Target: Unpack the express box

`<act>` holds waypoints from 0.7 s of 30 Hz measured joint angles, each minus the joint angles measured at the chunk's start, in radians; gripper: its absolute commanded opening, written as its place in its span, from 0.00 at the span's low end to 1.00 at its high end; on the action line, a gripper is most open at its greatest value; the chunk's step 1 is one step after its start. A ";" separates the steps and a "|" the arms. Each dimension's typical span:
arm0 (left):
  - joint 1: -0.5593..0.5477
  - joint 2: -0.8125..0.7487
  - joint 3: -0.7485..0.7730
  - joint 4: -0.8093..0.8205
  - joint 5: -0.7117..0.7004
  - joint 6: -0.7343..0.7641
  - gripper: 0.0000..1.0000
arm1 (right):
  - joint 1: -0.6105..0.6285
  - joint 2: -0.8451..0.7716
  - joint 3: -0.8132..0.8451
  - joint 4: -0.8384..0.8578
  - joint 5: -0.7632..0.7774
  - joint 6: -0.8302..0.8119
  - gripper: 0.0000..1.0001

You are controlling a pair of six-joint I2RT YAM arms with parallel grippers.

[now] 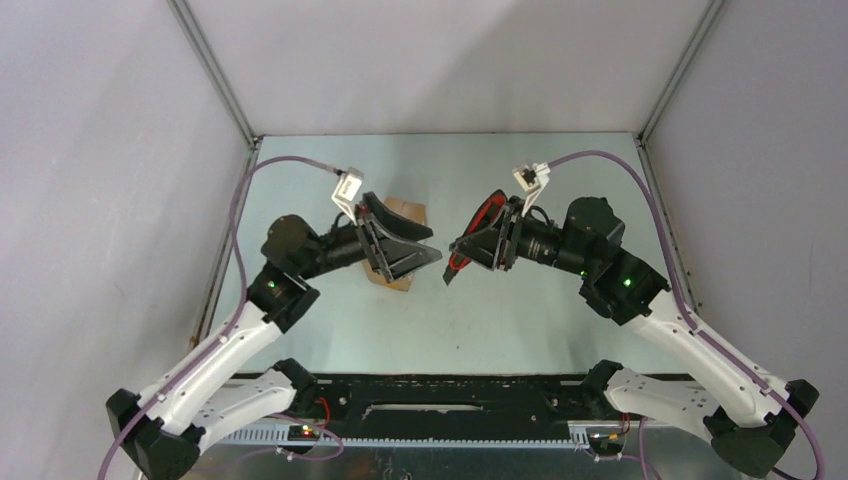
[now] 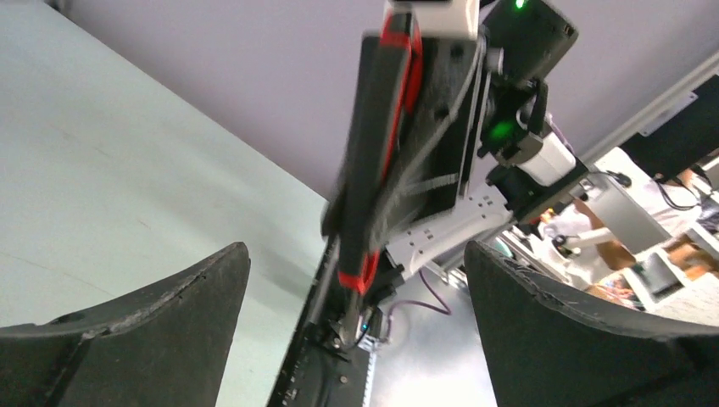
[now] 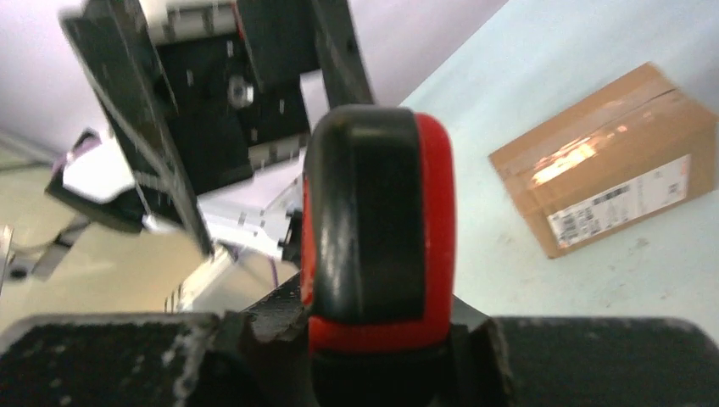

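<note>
The express box (image 3: pixel 606 174) is a small brown carton with a white label, lying on the pale green table (image 1: pixel 520 320). From above, only parts of the express box (image 1: pixel 405 213) show behind my left gripper (image 1: pixel 428 245). That gripper is open, its black fingers (image 2: pixel 169 322) spread wide with nothing between them. A red-and-black utility knife (image 3: pixel 373 229) is held in my right gripper (image 3: pixel 381 339), which is shut on its handle. In the top view the knife (image 1: pixel 487 215) hangs just right of the left gripper's tips, above the table's middle. The left wrist view shows the knife (image 2: pixel 381 127) upright straight ahead.
Grey walls with metal corner posts (image 1: pixel 215 75) close the table on three sides. The black base rail (image 1: pixel 450 395) runs along the near edge. Purple cables (image 1: pixel 290 162) loop from both wrists.
</note>
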 measured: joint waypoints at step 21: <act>0.013 0.266 0.330 -0.182 0.217 0.127 0.71 | 0.077 0.032 0.000 -0.128 -0.301 -0.175 0.00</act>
